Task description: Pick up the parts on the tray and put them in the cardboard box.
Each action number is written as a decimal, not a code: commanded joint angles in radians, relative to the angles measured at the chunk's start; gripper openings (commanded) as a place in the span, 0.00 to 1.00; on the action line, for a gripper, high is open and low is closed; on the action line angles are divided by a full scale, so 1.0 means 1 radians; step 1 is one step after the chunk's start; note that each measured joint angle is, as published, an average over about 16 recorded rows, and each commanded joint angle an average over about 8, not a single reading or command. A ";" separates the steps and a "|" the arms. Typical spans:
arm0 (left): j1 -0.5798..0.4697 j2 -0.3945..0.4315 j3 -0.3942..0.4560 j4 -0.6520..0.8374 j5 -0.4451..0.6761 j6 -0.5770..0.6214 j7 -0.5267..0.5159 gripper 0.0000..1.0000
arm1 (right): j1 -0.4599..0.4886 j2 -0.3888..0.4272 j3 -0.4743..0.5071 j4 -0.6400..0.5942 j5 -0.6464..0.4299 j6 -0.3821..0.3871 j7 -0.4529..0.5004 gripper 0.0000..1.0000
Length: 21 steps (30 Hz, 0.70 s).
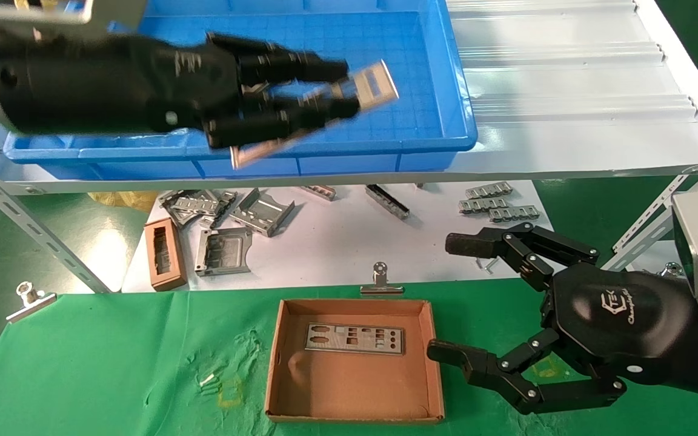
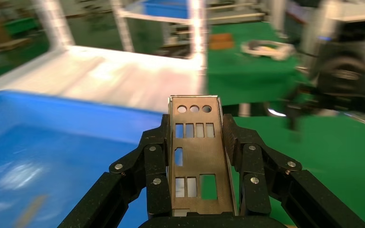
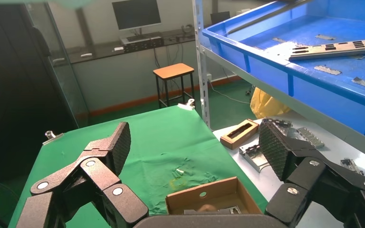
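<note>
My left gripper (image 1: 349, 88) hovers over the front part of the blue tray (image 1: 434, 145), shut on a thin silver part (image 1: 378, 80) with punched cut-outs. In the left wrist view the part (image 2: 197, 152) sits lengthwise between both black fingers (image 2: 157, 156), sticking out past the left gripper (image 2: 196, 127). Another part (image 1: 355, 339) lies flat in the brown cardboard box (image 1: 273, 363) on the green cloth. My right gripper (image 1: 446, 297) stands open and empty just right of the box. The right wrist view shows a part (image 3: 337, 47) lying in the tray (image 3: 285, 71) and the box (image 3: 204, 194) below the right gripper (image 3: 195, 147).
Folded grey brackets (image 1: 222, 251) and a narrow brown frame block (image 1: 166, 254) lie on the white surface under the shelf (image 1: 567, 91). Small brackets (image 1: 494, 203) lie at the right. Binder clips (image 1: 380, 281) (image 1: 29, 300) hold the cloth. Tape strips (image 1: 209, 380) lie left of the box.
</note>
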 commanded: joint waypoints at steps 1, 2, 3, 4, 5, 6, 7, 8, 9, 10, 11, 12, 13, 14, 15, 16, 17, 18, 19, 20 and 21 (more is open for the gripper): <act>0.052 -0.031 0.033 -0.134 -0.059 0.004 -0.038 0.00 | 0.000 0.000 0.000 0.000 0.000 0.000 0.000 1.00; 0.074 -0.054 0.056 -0.197 -0.085 0.000 -0.051 0.00 | 0.000 0.000 0.000 0.000 0.000 0.000 0.000 1.00; 0.094 -0.075 0.079 -0.254 -0.106 -0.005 -0.059 0.00 | 0.000 0.000 0.000 0.000 0.000 0.000 0.000 1.00; 0.111 -0.092 0.099 -0.299 -0.121 -0.011 -0.063 0.00 | 0.000 0.000 0.000 0.000 0.000 0.000 0.000 1.00; 0.128 -0.106 0.118 -0.335 -0.127 -0.019 -0.060 0.00 | 0.000 0.000 0.000 0.000 0.000 0.000 0.000 1.00; 0.142 -0.115 0.133 -0.359 -0.125 -0.029 -0.052 0.00 | 0.000 0.000 0.000 0.000 0.000 0.000 0.000 1.00; 0.157 -0.118 0.147 -0.376 -0.118 -0.040 -0.039 0.00 | 0.000 0.000 0.000 0.000 0.000 0.000 0.000 1.00; 0.172 -0.118 0.159 -0.385 -0.108 -0.052 -0.024 0.00 | 0.000 0.000 0.000 0.000 0.000 0.000 0.000 1.00; 0.188 -0.113 0.169 -0.390 -0.094 -0.066 -0.007 0.00 | 0.000 0.000 0.000 0.000 0.000 0.000 0.000 1.00; 0.205 -0.106 0.178 -0.391 -0.077 -0.082 0.013 0.00 | 0.000 0.000 0.000 0.000 0.000 0.000 0.000 1.00; 0.222 -0.098 0.187 -0.392 -0.059 -0.100 0.035 0.00 | 0.000 0.000 0.000 0.000 0.000 0.000 0.000 1.00; 0.240 -0.087 0.196 -0.391 -0.041 -0.120 0.057 0.00 | 0.000 0.000 0.000 0.000 0.000 0.000 0.000 1.00; 0.258 -0.076 0.202 -0.388 -0.026 -0.139 0.079 0.00 | 0.000 0.000 0.000 0.000 0.000 0.000 0.000 1.00; 0.277 -0.063 0.207 -0.385 -0.013 -0.159 0.103 0.00 | 0.000 0.000 0.000 0.000 0.000 0.000 0.000 1.00; 0.297 -0.051 0.212 -0.380 -0.001 -0.180 0.127 0.00 | 0.000 0.000 0.000 0.000 0.000 0.000 0.000 1.00; 0.315 -0.037 0.217 -0.374 0.014 -0.203 0.153 0.00 | 0.000 0.000 0.000 0.000 0.000 0.000 0.000 1.00; 0.333 -0.023 0.222 -0.366 0.028 -0.227 0.179 0.00 | 0.000 0.000 0.000 0.000 0.000 0.000 0.000 1.00; 0.350 -0.008 0.226 -0.357 0.039 -0.248 0.203 0.00 | 0.000 0.000 0.000 0.000 0.000 0.000 0.000 1.00; 0.366 0.007 0.230 -0.346 0.049 -0.268 0.225 0.00 | 0.000 0.000 0.000 0.000 0.000 0.000 0.000 1.00; 0.379 0.022 0.234 -0.333 0.059 -0.285 0.248 0.00 | 0.000 0.000 0.000 0.000 0.000 0.000 0.000 1.00; 0.391 0.037 0.239 -0.320 0.070 -0.302 0.270 0.00 | 0.000 0.000 0.000 0.000 0.000 0.000 0.000 1.00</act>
